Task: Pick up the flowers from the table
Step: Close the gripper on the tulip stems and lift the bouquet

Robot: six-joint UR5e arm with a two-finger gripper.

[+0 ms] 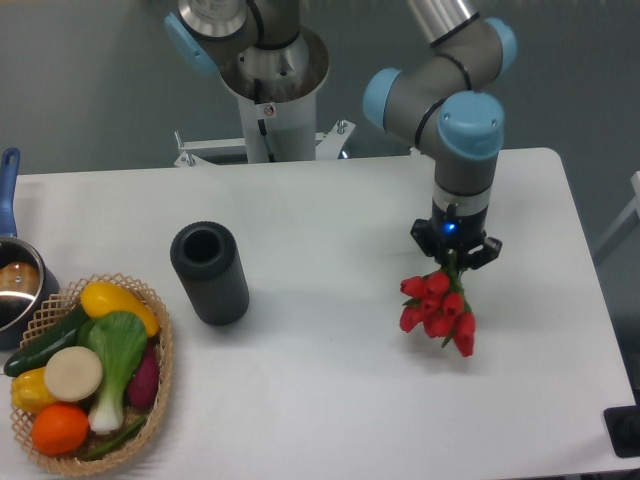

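I see the white table (330,400) with rounded corners filling most of the view, grey wall behind it, arm base (268,90) mounted at the far edge. The gripper (455,252) is over the right half of the worktop, pointing straight down, blue light lit on its body. The flowers (438,308) are right under it: green stems run up into the gripper, red heads fan out toward the near edge, so the long axis runs roughly far-to-near, heads slightly toward the right. Fingers look closed narrowly on the stems (fingertips themselves mostly hidden by the gripper body). Can't tell if the heads are touching the worktop or just above it. Left of centre, a black cylinder (208,273) stands upright, its open end facing up. Near left corner: a wicker basket (160,345) of toy vegetables, including a green-and-white leafy one (115,355). A blue-handled pot (15,285) sits at the left edge.
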